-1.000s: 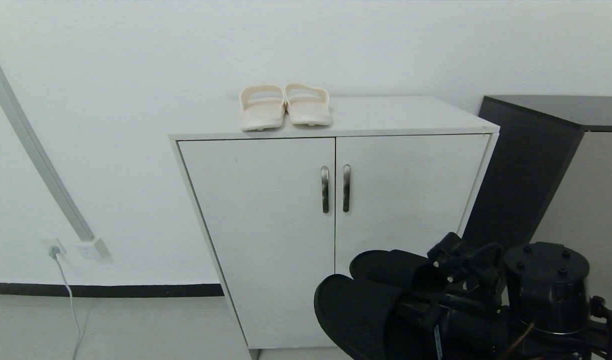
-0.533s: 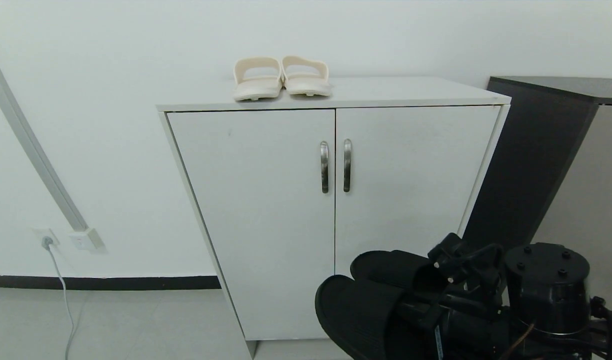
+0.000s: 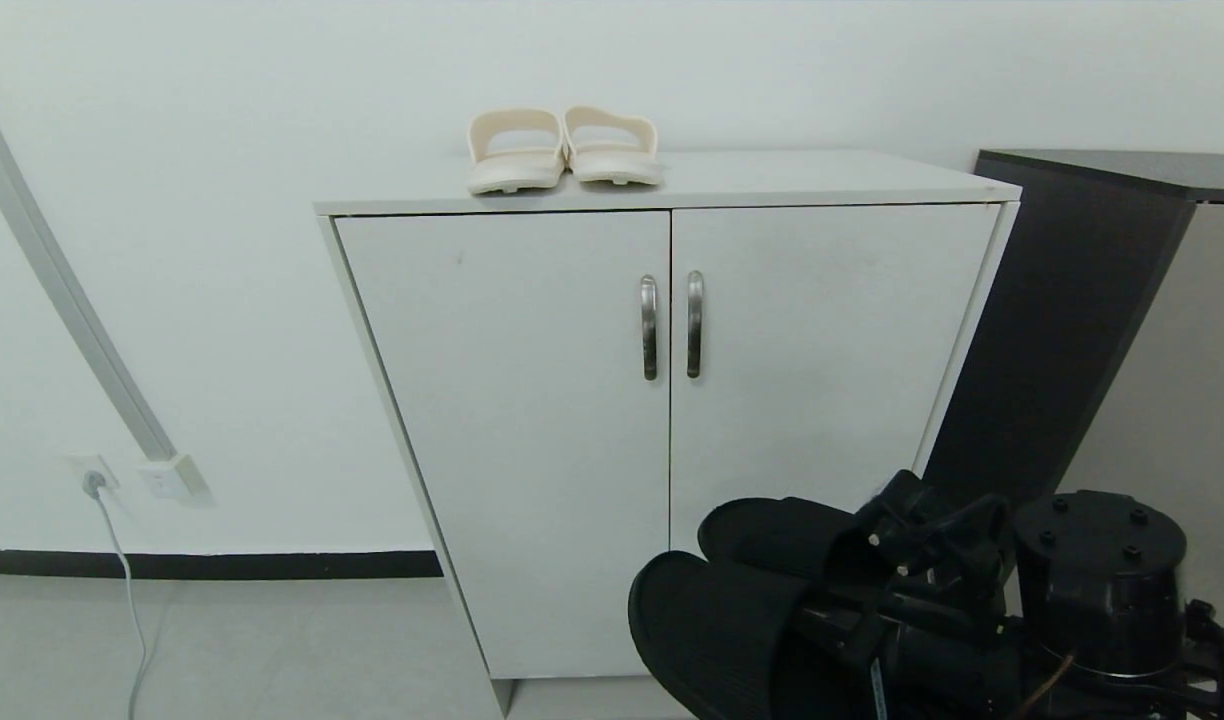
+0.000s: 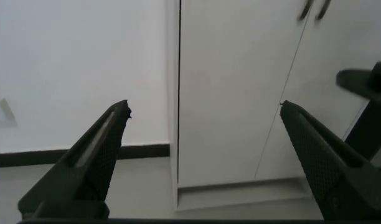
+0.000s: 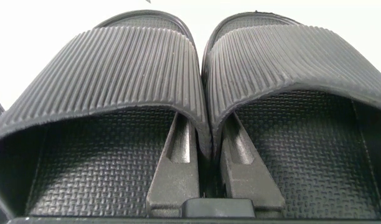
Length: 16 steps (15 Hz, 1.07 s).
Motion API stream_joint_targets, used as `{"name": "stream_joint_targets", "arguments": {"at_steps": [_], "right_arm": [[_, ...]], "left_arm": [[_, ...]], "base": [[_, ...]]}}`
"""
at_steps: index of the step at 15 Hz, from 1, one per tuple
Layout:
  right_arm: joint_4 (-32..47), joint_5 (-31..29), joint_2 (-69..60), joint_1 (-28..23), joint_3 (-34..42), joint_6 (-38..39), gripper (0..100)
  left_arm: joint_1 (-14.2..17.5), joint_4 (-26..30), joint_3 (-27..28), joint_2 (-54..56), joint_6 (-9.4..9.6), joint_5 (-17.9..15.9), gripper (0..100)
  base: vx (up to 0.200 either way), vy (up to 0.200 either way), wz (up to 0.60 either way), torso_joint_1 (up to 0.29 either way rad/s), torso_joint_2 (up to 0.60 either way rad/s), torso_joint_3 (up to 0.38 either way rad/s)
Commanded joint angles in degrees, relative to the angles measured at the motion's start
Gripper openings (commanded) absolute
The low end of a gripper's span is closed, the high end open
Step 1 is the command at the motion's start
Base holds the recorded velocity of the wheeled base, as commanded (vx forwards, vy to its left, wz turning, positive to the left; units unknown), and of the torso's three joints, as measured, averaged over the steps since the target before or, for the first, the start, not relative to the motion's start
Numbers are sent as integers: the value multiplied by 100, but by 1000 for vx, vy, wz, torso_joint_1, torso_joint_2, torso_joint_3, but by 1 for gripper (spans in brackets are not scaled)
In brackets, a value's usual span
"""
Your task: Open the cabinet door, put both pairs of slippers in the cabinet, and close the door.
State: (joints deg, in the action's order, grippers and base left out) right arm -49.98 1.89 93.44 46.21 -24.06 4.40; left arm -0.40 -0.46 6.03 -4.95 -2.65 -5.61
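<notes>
Black slippers (image 5: 134,74) side by side, right jaws clamped on their touching straps, left jaws wide apart, empty

The first slipper pair (image 3: 564,150) is sitting on the cabinet (image 3: 512,400) top; the second slipper pair (image 3: 722,610) is hanging before its right door (image 3: 822,330), held together.

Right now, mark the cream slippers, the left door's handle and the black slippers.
cream slippers (image 3: 515,172): head view, near end of one slipper's sole.
left door's handle (image 3: 649,327): head view, middle of the metal bar.
black slippers (image 5: 131,68): right wrist view, ribbed strap of one slipper.
</notes>
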Motion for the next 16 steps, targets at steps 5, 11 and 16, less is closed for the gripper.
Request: {"name": "stream_joint_targets", "arguments": {"at_steps": [5, 11, 16], "right_arm": [[-20, 40, 78, 2, 60, -9, 0], [-143, 40, 174, 2, 60, 26, 0], [-284, 22, 254, 2, 86, 17, 0]], "left_arm": [[-144, -411, 733, -2238, 80, -1487, 100], [-364, -2388, 847, -4550, -78, -1970, 100], [-1366, -3496, 1304, -5657, -606, -1927, 100]], "base": [[0, 0, 0, 0, 0, 0], [0, 0, 0, 0, 0, 0], [0, 0, 0, 0, 0, 0]]}}
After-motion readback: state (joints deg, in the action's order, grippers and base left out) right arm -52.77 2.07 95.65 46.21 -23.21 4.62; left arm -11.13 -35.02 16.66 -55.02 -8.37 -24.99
